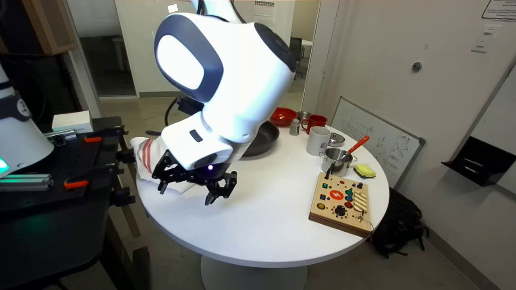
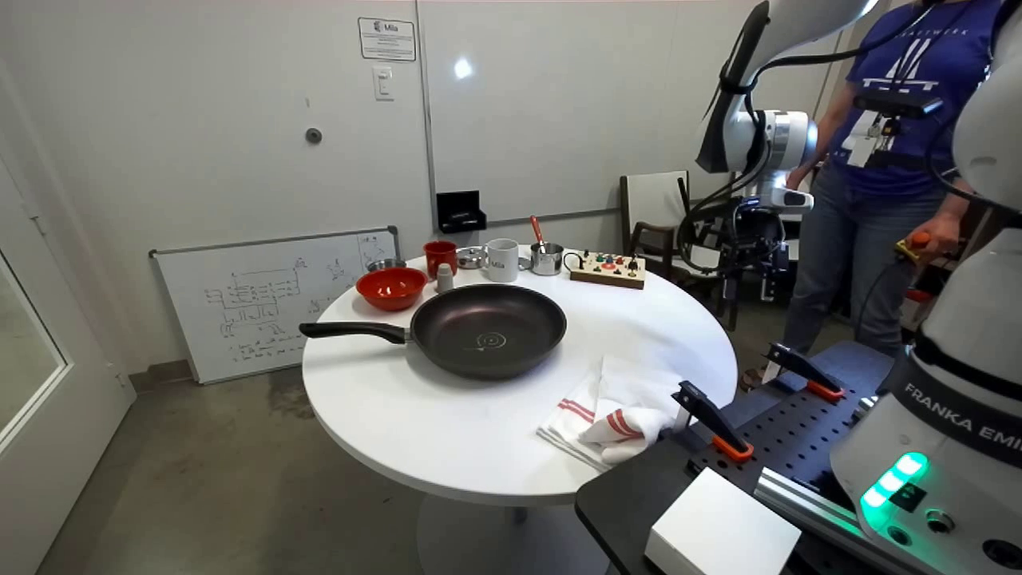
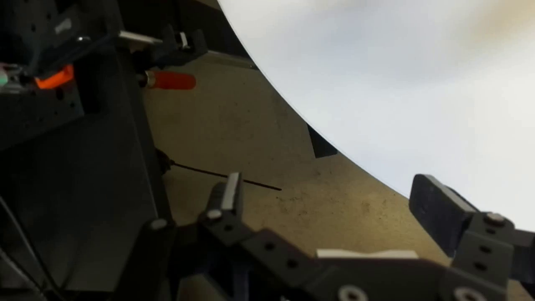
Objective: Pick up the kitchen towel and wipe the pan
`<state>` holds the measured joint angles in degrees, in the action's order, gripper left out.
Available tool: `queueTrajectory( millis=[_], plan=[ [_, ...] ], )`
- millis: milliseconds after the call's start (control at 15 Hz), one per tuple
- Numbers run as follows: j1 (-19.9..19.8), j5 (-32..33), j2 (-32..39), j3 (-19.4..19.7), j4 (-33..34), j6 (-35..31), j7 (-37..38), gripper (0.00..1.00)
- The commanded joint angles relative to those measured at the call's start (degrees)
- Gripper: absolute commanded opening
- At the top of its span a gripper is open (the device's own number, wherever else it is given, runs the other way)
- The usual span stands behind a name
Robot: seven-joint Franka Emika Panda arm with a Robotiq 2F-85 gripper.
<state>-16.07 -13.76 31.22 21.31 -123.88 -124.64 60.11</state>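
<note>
Crumpled near the table's edge on the robot's side lies the kitchen towel (image 2: 631,407), white with red stripes. In an exterior view the arm stands in front of part of the towel (image 1: 147,155). The round black pan (image 2: 489,331) rests on the table, its long handle pointing away from the robot base; the arm partly covers the pan (image 1: 264,139) in an exterior view. My gripper (image 3: 333,196) is open, with only floor showing between its spread fingers. It hangs in the air at the table's edge, apart from towel and pan. Neither shows in the wrist view.
Along the far side of the white table (image 1: 258,225) stand a red bowl (image 2: 391,289), a red mug (image 2: 441,257), a white mug (image 2: 502,260) and a steel pot (image 2: 546,259). A wooden board (image 1: 342,203) lies beyond. Clamps (image 2: 711,419) rise beside the towel; a person (image 2: 886,160) stands behind.
</note>
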Motion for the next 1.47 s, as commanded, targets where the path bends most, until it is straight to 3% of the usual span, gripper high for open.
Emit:
queueTrajectory(
  millis=[0,267,1067,1400],
  plan=[
    [0.8,5.5,1.8,-0.9,4.2,4.6,-4.6,1.00],
    [2.5,11.7,3.1,-1.4,6.0,5.4,-7.9,1.00],
    [-0.5,8.0,2.3,-6.7,6.6,-1.0,-41.8,1.00],
    [1.1,8.8,2.6,-5.1,6.4,-0.6,-39.1,1.00]
  ],
)
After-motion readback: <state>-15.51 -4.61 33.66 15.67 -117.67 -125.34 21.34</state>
